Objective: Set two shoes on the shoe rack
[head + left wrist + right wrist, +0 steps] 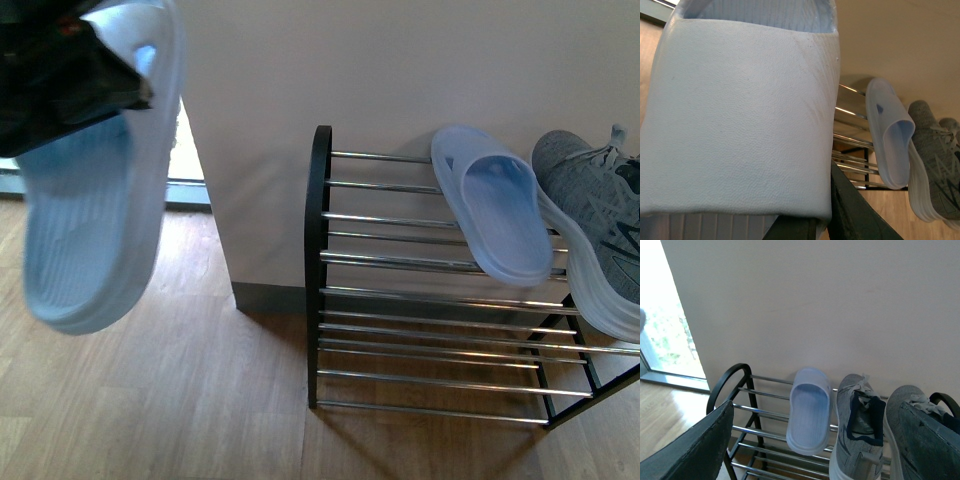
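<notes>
My left gripper (120,85) is shut on a pale blue slide sandal (90,210), held in the air to the left of the shoe rack (320,250). In the left wrist view the sandal's strap (740,115) fills the frame beside a dark finger (855,215). A second pale blue sandal (492,205) lies on the rack's top shelf, next to a grey knit sneaker (600,215). My right gripper (814,410) is open and empty, facing the rack (742,390); the sandal (809,412) and two grey sneakers (860,432) (905,405) sit there.
The rack stands against a pale wall (400,70) on a wood floor (180,400). A grey baseboard (268,297) runs at the wall's corner, left of the rack. A bright window (665,325) lies further left.
</notes>
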Robot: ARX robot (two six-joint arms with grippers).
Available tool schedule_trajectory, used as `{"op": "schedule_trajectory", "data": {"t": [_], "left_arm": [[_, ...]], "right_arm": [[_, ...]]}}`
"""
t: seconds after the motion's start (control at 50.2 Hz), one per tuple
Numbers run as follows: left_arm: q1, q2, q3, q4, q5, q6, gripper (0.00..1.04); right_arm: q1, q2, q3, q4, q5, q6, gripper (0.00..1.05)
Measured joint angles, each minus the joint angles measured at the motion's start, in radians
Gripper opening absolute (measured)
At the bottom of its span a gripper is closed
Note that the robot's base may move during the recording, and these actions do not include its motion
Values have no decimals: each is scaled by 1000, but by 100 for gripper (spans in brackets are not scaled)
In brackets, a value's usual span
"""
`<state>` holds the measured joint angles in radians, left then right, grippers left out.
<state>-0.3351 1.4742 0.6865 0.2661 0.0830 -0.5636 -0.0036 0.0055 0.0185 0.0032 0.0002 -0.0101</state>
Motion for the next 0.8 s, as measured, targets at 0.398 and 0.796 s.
{"op": "schedule_trajectory", "data": {"t": [0.398, 0.796], "left_arm": [[-80, 388, 394, 10, 107, 6, 2], [-138, 657, 678, -21, 140, -81, 2]], "right_arm": [[0, 0, 0, 0, 0, 0, 95], [0, 0, 0, 0, 0, 0, 95]]}}
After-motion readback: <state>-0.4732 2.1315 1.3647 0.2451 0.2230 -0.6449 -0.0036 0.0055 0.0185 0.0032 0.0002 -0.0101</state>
